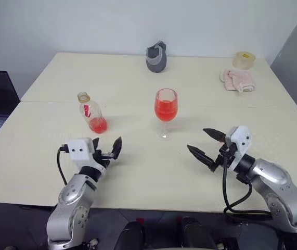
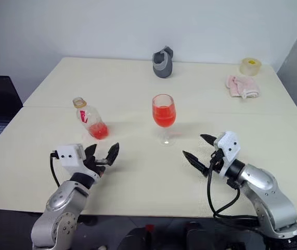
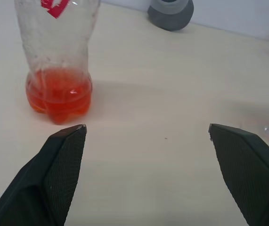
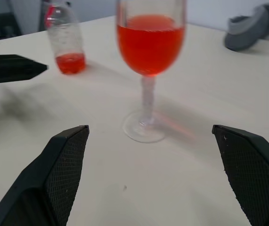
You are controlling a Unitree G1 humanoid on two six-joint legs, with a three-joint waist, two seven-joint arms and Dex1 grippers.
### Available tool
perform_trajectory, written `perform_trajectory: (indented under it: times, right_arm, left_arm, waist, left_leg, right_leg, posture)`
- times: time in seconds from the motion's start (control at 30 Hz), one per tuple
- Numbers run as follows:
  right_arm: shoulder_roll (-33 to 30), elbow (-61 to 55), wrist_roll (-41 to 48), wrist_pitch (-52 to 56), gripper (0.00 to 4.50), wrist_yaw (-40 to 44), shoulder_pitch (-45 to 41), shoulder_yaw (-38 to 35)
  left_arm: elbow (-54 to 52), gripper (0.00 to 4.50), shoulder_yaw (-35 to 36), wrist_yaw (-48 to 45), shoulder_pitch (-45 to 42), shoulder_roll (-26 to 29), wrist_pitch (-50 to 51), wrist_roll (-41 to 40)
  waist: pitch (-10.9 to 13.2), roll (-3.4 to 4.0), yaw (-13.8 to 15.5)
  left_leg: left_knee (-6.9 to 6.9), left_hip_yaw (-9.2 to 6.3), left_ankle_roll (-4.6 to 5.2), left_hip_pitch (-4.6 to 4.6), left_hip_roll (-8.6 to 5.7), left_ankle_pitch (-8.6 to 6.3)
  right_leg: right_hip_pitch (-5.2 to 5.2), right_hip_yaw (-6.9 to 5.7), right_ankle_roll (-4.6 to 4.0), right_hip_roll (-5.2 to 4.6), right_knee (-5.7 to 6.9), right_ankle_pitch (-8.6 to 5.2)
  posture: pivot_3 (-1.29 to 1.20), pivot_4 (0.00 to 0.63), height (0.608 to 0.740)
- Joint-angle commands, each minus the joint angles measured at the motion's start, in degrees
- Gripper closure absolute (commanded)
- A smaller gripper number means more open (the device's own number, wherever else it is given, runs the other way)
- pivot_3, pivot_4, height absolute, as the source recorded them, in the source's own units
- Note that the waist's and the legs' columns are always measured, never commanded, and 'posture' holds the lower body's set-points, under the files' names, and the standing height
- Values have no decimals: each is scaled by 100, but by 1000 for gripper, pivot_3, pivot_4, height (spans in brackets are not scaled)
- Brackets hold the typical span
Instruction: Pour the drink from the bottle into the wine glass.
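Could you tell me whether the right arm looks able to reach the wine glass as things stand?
Probably yes: the right end effector is open, and bare table lies between it and the wine glass.

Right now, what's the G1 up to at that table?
Pouring looks done. The wine glass stands upright, its bowl holding most of the red drink. The bottle stands uncapped to its left with a little drink left at the bottom. Neither is held: the left claw sits open just short of the bottle, and the right claw sits open near the glass's foot, touching nothing.
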Motion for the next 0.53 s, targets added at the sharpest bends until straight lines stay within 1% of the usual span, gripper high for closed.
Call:
perform_trajectory:
  times: [0.03,0.2,0.3,0.53]
  right_arm:
    - [143,-306,-216,-104,0,-398,174,-131]
    - [409,-530,-470,-85,0,-835,439,-57]
    - [557,-653,-660,-76,0,-1054,635,56]
    - [750,-795,-870,-62,0,-1300,920,177]
  left_arm:
    - [-400,33,-264,340,-87,-35,227,309]
    - [-536,33,-470,543,19,-69,236,645]
    - [-459,33,-543,610,84,16,189,957]
    - [-365,33,-497,291,251,55,30,939]
  waist:
    - [0,0,0]
    - [0,1,-6]
    - [-1,2,-6]
    - [-1,2,-4]
  left_leg:
    - [0,4,0,0,-1,0]
    - [-2,7,0,1,4,0]
    - [-4,9,0,3,4,0]
    - [-5,9,-1,3,4,0]
  right_leg:
    - [0,3,0,1,0,0]
    - [-1,4,0,6,-1,0]
    - [-1,7,0,6,-2,0]
    - [-1,6,0,6,-3,0]
  posture:
    - [0,150,740]
    - [0,150,740]
    - [0,150,740]
    - [0,150,740]
